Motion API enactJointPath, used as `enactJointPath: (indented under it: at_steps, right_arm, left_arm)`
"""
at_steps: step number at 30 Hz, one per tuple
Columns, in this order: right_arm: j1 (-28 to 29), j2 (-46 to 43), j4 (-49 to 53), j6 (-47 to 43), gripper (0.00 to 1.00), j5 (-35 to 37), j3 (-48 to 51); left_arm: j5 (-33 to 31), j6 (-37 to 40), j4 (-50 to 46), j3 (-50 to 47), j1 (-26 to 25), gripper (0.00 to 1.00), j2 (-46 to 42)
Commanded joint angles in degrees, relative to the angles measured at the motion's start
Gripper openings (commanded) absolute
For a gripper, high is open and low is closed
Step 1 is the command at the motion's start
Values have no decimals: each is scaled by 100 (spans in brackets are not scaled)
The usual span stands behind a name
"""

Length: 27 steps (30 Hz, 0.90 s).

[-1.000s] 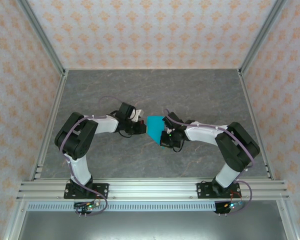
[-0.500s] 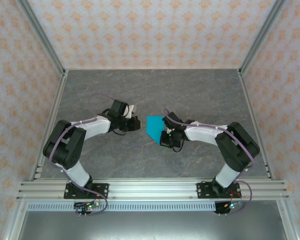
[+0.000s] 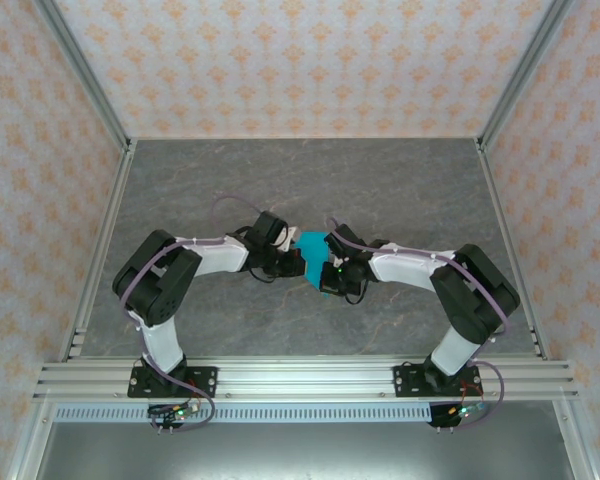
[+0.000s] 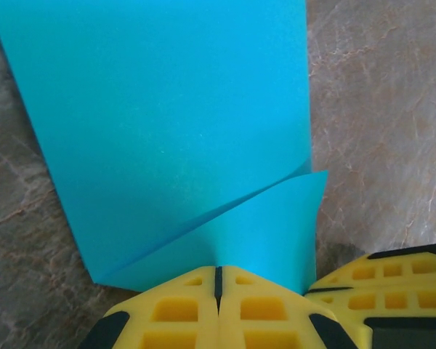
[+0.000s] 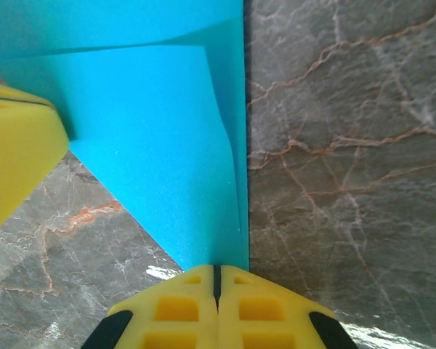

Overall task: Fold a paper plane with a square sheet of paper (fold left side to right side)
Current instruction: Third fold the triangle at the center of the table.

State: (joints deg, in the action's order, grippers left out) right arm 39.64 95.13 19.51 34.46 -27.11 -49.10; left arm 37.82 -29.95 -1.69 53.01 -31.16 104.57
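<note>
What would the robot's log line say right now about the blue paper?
paper: blue sheet partly folded, on table | left fingers: shut, at lifted flap | right fingers: shut, at sheet's corner

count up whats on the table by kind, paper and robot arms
blue paper sheet: 1
robot arms: 2 (left arm, right arm)
total: 3
</note>
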Motion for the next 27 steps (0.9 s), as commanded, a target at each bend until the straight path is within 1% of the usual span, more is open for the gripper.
enactJointPath:
  at_steps: [1, 7, 11, 17, 20, 27]
  right_arm:
    - [52, 39, 615, 26, 0, 378, 120]
    - [104, -343, 827, 61, 0, 501, -150]
    - [164, -429, 886, 110, 0, 492, -366]
    - [264, -153, 465, 289, 0, 309, -524]
    - [264, 76, 457, 295, 0, 359, -609]
    - [264, 252, 481, 430, 0, 468, -330]
  left_arm:
    - [-163, -22, 108, 210, -61, 0, 100]
    - [-393, 78, -103, 242, -71, 0, 353]
    - [-493, 109, -191, 246, -74, 0, 445]
    - [-583, 174, -292, 267, -119, 0, 445]
    - [-591, 174, -303, 267, -123, 0, 445]
    - [-645, 200, -356, 256, -119, 0, 448]
